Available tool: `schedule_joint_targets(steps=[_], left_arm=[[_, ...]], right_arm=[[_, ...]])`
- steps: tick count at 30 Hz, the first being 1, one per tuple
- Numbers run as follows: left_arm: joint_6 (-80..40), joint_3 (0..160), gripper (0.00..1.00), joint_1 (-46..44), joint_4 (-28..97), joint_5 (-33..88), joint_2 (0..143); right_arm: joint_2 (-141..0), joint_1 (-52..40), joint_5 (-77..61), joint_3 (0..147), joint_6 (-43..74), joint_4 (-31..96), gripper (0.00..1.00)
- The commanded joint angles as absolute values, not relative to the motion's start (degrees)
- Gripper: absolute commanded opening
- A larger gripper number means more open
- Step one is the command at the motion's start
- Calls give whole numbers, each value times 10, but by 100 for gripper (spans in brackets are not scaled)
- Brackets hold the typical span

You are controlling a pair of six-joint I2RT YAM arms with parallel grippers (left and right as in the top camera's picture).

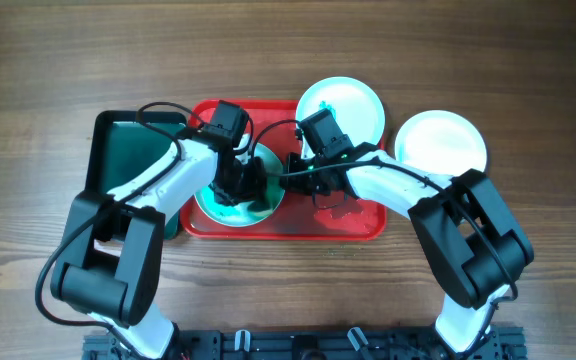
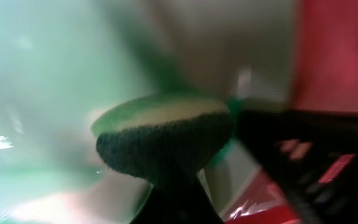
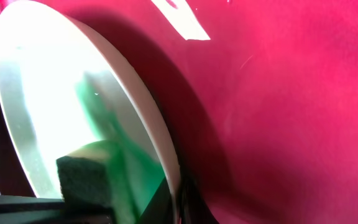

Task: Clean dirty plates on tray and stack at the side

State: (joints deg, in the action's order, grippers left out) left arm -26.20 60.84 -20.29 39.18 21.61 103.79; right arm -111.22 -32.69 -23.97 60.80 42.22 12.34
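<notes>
Logged red tray at centre of table, long side running left to right. Found smeared aqua plate in tray's left half, with dark green smear across its middle and right part. Observed left jaws pressed together on sponge, which had a dark scouring face and a pale top, and was held down on that plate's front right part. Left wrist view badly blurred: made out only sponge, a pale green wash of plate behind it and red of tray at right. Observed right jaws at plate's right rim, closed. In right wrist view, traced rim down to dark jaw parts at bottom edge and read this as clamped on smeared aqua plate. Also saw corner of sponge there, on green-streaked plate surface, with tray floor filling right side of view. Noted second plate, white, at tray's far right corner, overlapping far rim. Could not tell whether marks near its centre were dirt or glare. Noted white plate on table right of tray, just beside second plate, not touching. Noted dark green tray on table, left of red tray.
</notes>
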Motion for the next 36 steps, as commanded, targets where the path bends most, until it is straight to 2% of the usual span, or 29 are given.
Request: schedule_joint_targets(steps=[1,4,8,11,18,23,29,36], left_arm=[[-244,602,4,-207,307,230,1049],[-244,602,4,-207,267,44,1049],[-244,602,4,-205,295,-176,1049],[-291,606,4,-180,357,-254,1049],[-314,723,4,-130,535,-123,1049],[-276,878,4,-130,656,-42,1049],[-257,949,4,-130,659,0,1048],[-258,948,4,-130,641,0,1049]], right_arm=[[-1120,-325,-243,615,435,120,5],[-1120,-325,-244,615,435,120,4],[-1120,-325,-244,615,435,120,4],[-1120,-325,-243,615,435,119,4],[-1107,-325,-253,622,429,138,4],[-1033,-325,-127,632,389,244,4],[-931,-325,0,632,344,344,4],[-795,-355,256,632,290,380,4]])
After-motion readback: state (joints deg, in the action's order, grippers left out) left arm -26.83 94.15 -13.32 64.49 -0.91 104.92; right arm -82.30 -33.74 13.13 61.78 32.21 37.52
